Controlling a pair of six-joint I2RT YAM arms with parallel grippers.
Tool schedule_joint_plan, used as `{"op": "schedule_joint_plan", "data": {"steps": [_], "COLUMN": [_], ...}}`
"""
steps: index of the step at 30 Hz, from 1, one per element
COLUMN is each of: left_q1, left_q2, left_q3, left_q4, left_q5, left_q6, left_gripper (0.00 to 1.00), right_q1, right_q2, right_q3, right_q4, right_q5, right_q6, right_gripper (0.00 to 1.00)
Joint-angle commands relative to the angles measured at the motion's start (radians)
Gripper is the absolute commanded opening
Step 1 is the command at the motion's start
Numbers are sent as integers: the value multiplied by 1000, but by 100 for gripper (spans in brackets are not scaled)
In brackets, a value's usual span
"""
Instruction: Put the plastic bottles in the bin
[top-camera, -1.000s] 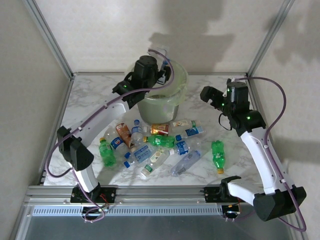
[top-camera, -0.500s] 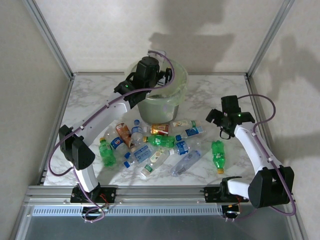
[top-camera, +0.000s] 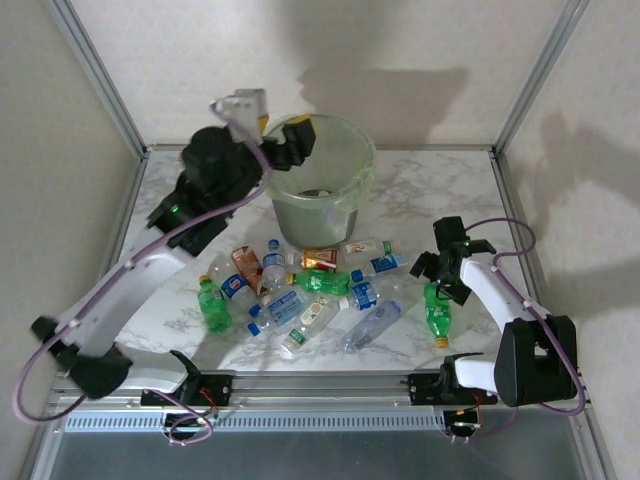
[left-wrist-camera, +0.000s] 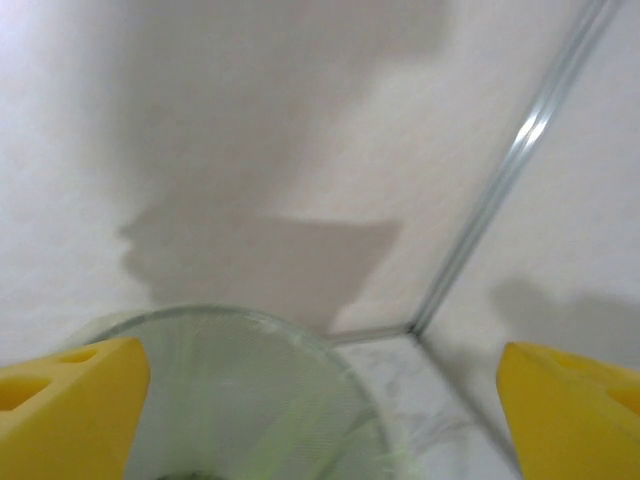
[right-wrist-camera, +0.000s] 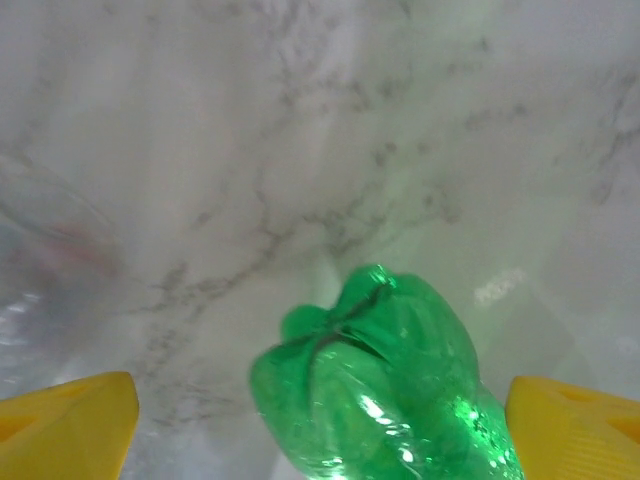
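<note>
Over the bin rim, the left hand gapes wide; the right hand, likewise spread, straddles a green bottle, seemingly untouched.

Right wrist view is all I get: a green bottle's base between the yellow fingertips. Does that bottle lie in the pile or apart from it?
Observer: Apart. The green bottle lies alone on the table, right of the pile, cap toward the near edge.
Operator: Where is the other arm?
Observer: The left gripper hangs open and empty at the left rim of the bin.
Operator: How many bottles are outside the bin?
Observer: About a dozen, all lying in front of it.
</note>
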Motion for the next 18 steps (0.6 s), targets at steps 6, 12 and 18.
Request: {"op": "schedule_joint_plan", "data": {"steps": [6,12,18], "left_q1": [5,14,17], "left_q2": [-211,-229,-223], "left_q3": [-319,-378,-407], "left_q4": [190,171,161], "left_q5": [84,90,105], "left_q6": [-136,-194,-212], "left_gripper": [93,91,89], "right_q1": [15,20,20], "right_q2": [-2,32,65], "right_q3": [-48,-77,-82], "right_q4": [-42,-7,24], "right_q5": [-1,-2,16], "right_q6": [33,46,53], "right_gripper": [95,89,85]}}
